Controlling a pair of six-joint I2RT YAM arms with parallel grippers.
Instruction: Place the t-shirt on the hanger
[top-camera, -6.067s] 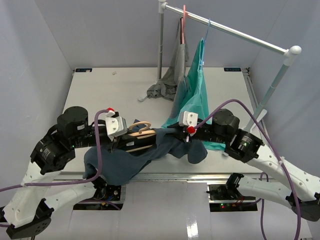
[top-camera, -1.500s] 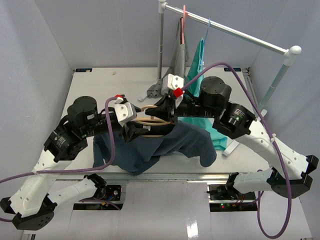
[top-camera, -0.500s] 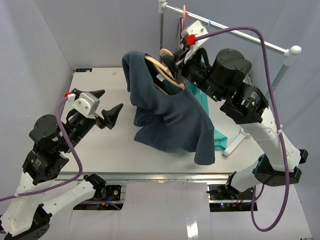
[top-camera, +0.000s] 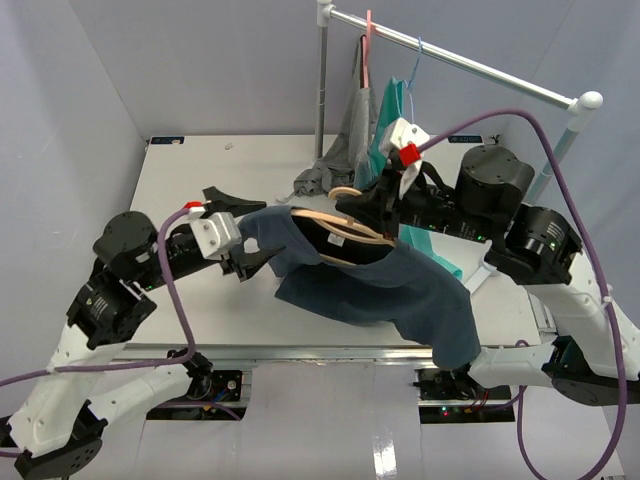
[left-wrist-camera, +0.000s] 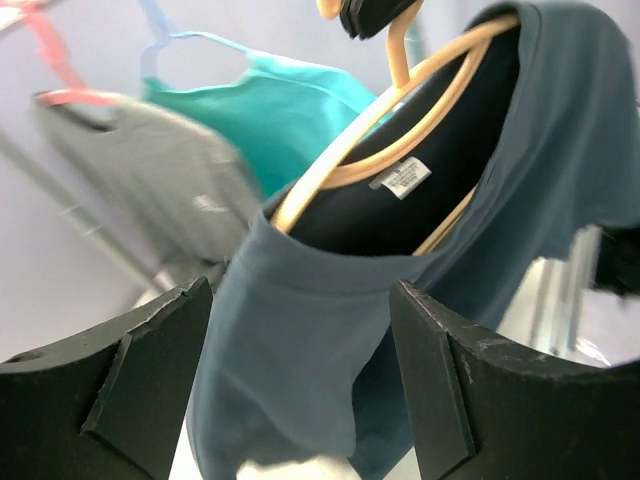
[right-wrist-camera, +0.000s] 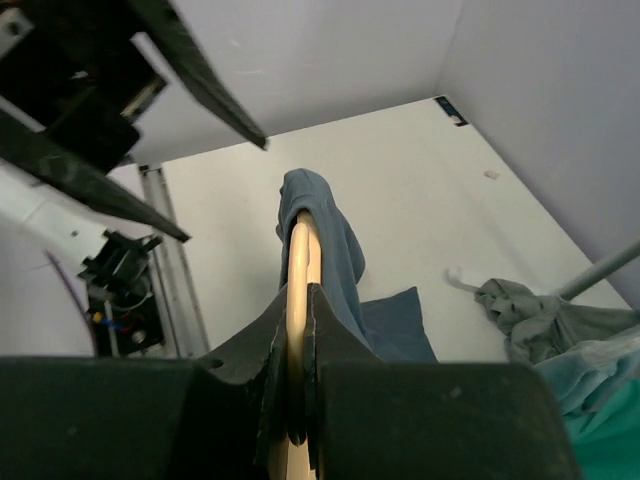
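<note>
Shoulder work now: from overhead, the dark slate-blue cotton t-shirt (top-camera: 390, 290) hangs off the light tan wooden hanger (top-camera: 318, 214) above the white surface (top-camera: 190, 165), with hem and one sleeve trailing toward the near edge. The right tool (top-camera: 362, 208) is clamped tight on the hanger up by the hook, that arm reaching in from the right with its elbow raised and forearm roughly level. The left tool (top-camera: 267, 228) stands wide apart with nothing in it, one finger above and one below the shirt's covered shoulder end, its forearm pointing right across the surface. Over to the left wrist: beyond its two spread black fingers (left-wrist-camera: 130, 390) the collar gapes and the white neck label (left-wrist-camera: 405, 177) shows. The tan arms run under the fabric at both ends, as far as I can judge, with the bright teal-green garment (left-wrist-camera: 290, 110) and grey garment (left-wrist-camera: 150, 180) blurred behind. So the job looks like settling that near shoulder. My advice is to pinch cloth only, below the wooden tip, and draw it down along the hanger's slope rather than sideways, so the far shoulder doesn't slide off. Now the right wrist: the wood sits squeezed between that tool's closed fingers, running straight away to the end where the shirt drapes over it, and the left tool's open fingers are poised at the upper left. The right arm should hold level and firm through the pull, because a tilt toward the left could spill the collar.
</note>
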